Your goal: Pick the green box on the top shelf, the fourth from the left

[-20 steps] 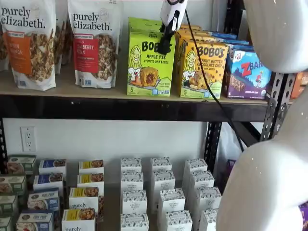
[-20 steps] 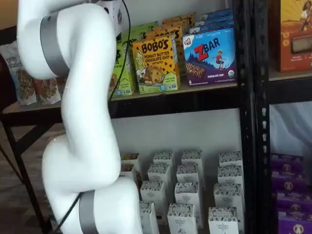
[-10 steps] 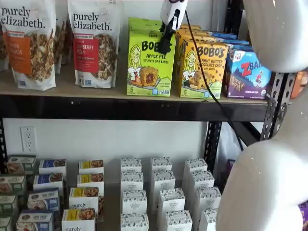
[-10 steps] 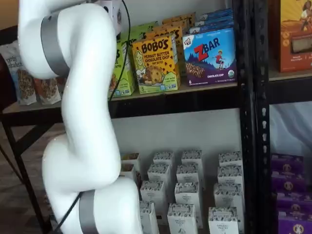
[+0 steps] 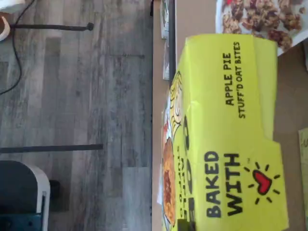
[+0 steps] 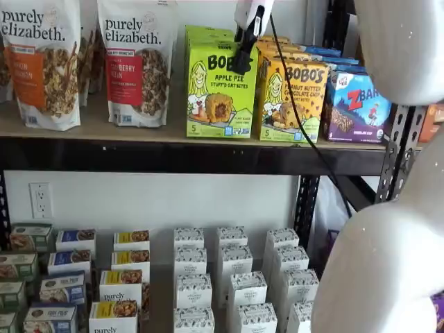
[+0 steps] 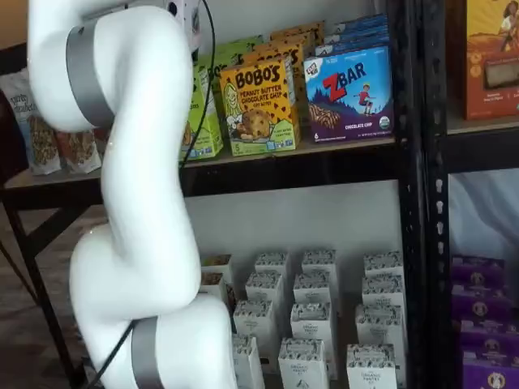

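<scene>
Looming nearest in both shelf views is my own white arm (image 7: 130, 203), which in one of them covers most of the green box (image 7: 201, 113), leaving only a strip of its face showing. Past the arm, in a shelf view, my hand (image 6: 242, 66) hangs from above with its black fingers (image 6: 244, 52) lying across the upper right of the green box (image 6: 220, 90), a black cable (image 6: 295, 118) trailing down beside them. I see the fingers as one dark shape, side-on, so I cannot tell whether they are spread, pressed together or pinching the carton. The green box stands upright on the top shelf (image 6: 104, 125), near its front rail, with a granola bag (image 6: 135, 62) to one side and the orange box (image 6: 291, 100) just beside it on the other; a blue Zbar box (image 6: 357, 107) sits beyond that. More green cartons line up behind it. From the wrist view I look straight onto the lid of the green box (image 5: 231, 130), reading "Apple Pie Stuff'd Oat Bites" and "Baked With" beside a red heart, with grey plank floor (image 5: 77, 96) far below. White cartons (image 6: 236, 277) fill the lower level.
</scene>
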You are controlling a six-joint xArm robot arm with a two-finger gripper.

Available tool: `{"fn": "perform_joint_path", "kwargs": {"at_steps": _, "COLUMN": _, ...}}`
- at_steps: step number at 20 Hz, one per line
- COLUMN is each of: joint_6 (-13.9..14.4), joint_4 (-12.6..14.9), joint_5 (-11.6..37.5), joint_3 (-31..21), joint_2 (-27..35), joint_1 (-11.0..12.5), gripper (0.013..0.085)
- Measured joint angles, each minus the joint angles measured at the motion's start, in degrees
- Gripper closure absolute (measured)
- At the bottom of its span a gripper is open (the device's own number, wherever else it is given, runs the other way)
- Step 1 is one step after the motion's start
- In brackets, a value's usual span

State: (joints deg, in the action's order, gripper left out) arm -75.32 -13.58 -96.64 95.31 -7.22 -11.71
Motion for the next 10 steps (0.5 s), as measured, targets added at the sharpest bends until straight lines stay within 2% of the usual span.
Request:
{"fn": "perform_joint_path", "kwargs": {"at_steps": 5, "joint_6": -0.09, "joint_4": -0.93, "joint_5": -2.34, "joint_3": -1.16, "joint_2": -2.22, "joint_1": 0.53, "gripper": 0.081}}
{"fn": "perform_joint_path", "kwargs": {"at_steps": 10, "joint_6": -0.08, "joint_4": -3.72, "joint_5": -5.08, "joint_3": -3.82, "joint_2": -6.76, "joint_1": 1.58, "gripper": 0.081}}
